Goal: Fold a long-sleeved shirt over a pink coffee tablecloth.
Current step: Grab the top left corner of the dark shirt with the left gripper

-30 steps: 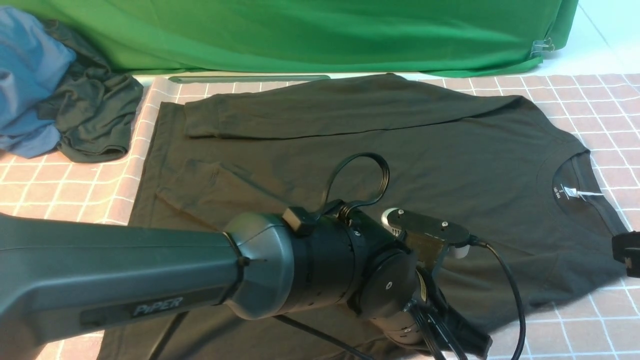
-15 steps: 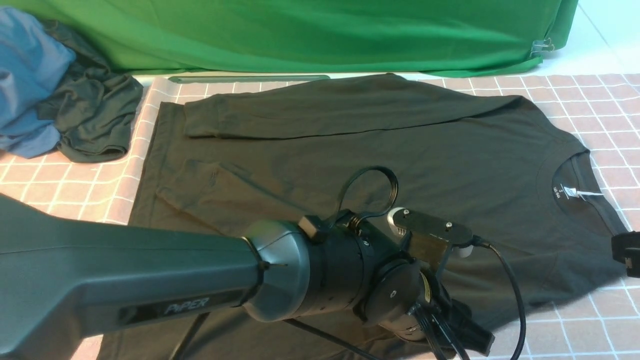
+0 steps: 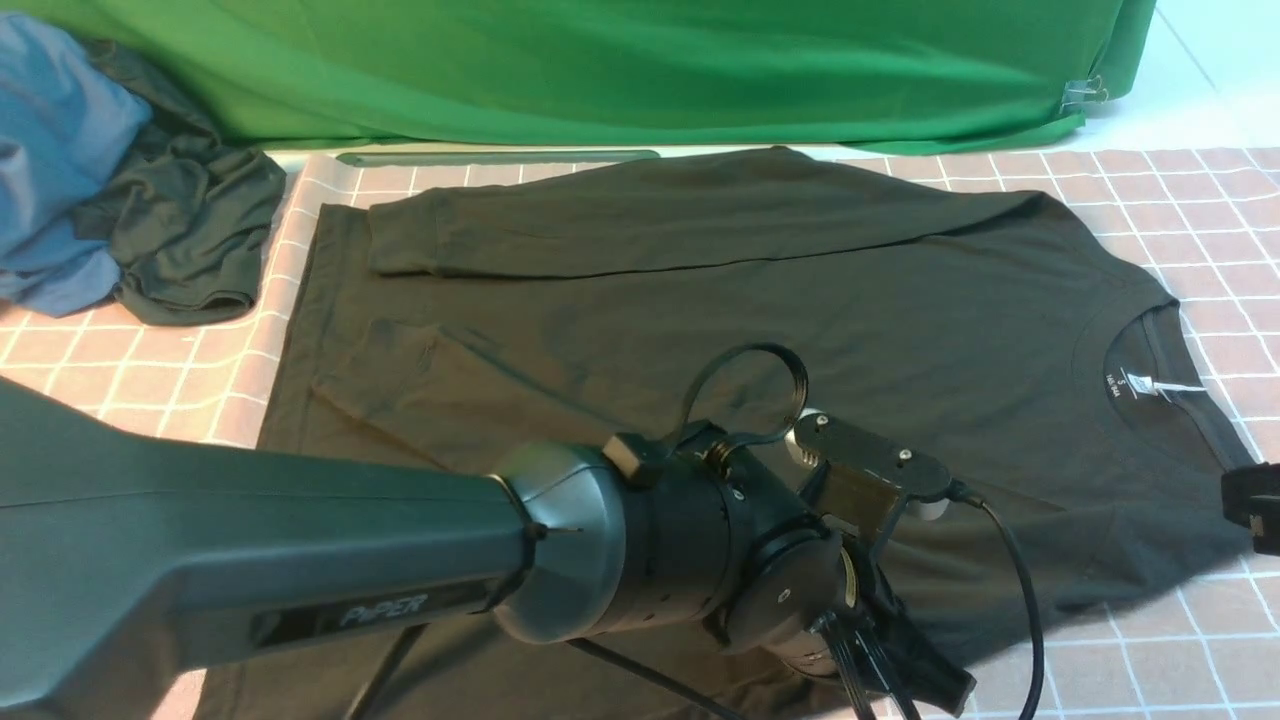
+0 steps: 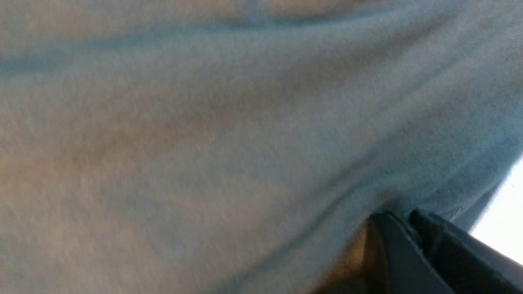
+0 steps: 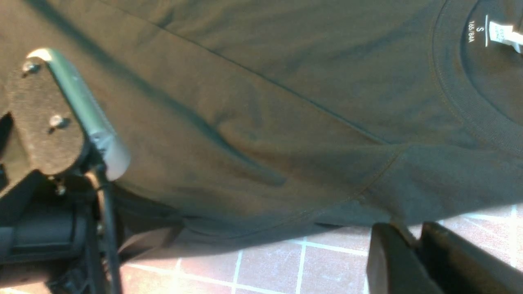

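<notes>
- Left gripper (image 4: 406,214): jaws are closed to a thin slit. A ridge of shirt (image 4: 245,143) fabric runs into the tips and is pinched there, at the shirt's near edge.
- Right gripper (image 5: 408,226): jaws are nearly closed. The tips are at the shirt's near edge by the shoulder, close to the collar. Whether fabric lies between them cannot be told.
- Left arm (image 3: 250,560): reaches across the near part of the shirt.
- Shirt: lies flat on the tablecloth (image 3: 1180,190), collar toward the right, far sleeve folded across the body.
</notes>
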`<state>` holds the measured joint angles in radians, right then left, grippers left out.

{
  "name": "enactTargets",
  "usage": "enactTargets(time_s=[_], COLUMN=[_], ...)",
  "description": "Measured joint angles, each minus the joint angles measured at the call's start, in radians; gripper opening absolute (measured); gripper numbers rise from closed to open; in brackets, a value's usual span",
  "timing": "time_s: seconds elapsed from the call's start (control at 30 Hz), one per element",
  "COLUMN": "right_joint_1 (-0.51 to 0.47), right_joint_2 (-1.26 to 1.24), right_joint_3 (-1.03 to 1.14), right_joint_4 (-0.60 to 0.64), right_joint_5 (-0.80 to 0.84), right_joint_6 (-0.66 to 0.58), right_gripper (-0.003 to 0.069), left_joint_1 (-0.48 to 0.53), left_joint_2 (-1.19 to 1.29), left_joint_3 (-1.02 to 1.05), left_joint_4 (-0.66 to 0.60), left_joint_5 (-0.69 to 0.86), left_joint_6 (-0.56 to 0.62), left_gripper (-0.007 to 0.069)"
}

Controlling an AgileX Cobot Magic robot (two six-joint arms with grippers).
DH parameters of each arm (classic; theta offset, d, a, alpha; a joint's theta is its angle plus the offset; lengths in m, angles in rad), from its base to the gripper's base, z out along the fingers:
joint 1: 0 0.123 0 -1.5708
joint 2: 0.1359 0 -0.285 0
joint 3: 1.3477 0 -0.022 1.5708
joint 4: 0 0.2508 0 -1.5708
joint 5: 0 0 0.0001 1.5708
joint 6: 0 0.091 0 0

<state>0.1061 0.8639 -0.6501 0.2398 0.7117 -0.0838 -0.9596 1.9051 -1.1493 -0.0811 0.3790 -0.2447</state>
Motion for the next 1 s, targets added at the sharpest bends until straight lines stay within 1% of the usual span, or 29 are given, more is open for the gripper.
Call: enactTargets(time_s=[0.2,0.4,0.5,0.67,0.77,0.8,0.87,0.93,1.0], right_joint_1=[0.0,0.0,0.0,0.0,0.0,0.0,0.0,0.0,0.0], right_joint_2=[0.0,0.0,0.0,0.0,0.0,0.0,0.0,0.0,0.0], right_joint_3=[0.0,0.0,0.0,0.0,0.0,0.0,0.0,0.0,0.0], right_joint_4=[0.0,0.0,0.0,0.0,0.0,0.0,0.0,0.0,-0.002], right_joint_5=[-0.008,-0.019,-0.019,-0.019,-0.019,-0.019,-0.019,-0.019,-0.018], right_joint_6=[0.0,0.0,0.0,0.0,0.0,0.0,0.0,0.0,0.0], right_gripper=[0.0144,0.0144,0.0144,0.0144,0.0144,0.0144,0.0144,0.0144,0.0144], left_joint_1=[0.0,0.0,0.0,0.0,0.0,0.0,0.0,0.002,0.011], left_joint_2=[-0.07,-0.071,-0.07,-0.07,-0.07,-0.07,-0.071,-0.079,-0.101], left_joint_3=[0.0,0.0,0.0,0.0,0.0,0.0,0.0,-0.012,-0.038], left_joint_4=[-0.122,-0.233,-0.254,-0.261,-0.262,-0.266,-0.268,-0.263,-0.23], left_joint_5=[0.043,0.102,0.125,0.12,0.118,0.118,0.123,0.168,0.235], left_joint_6=[0.001,0.001,0.024,0.071,0.073,0.073,0.073,0.073,0.072], left_gripper=[0.0046,0.0046,0.0046,0.0055,0.0092,0.0135,0.0179,0.0239,0.0277])
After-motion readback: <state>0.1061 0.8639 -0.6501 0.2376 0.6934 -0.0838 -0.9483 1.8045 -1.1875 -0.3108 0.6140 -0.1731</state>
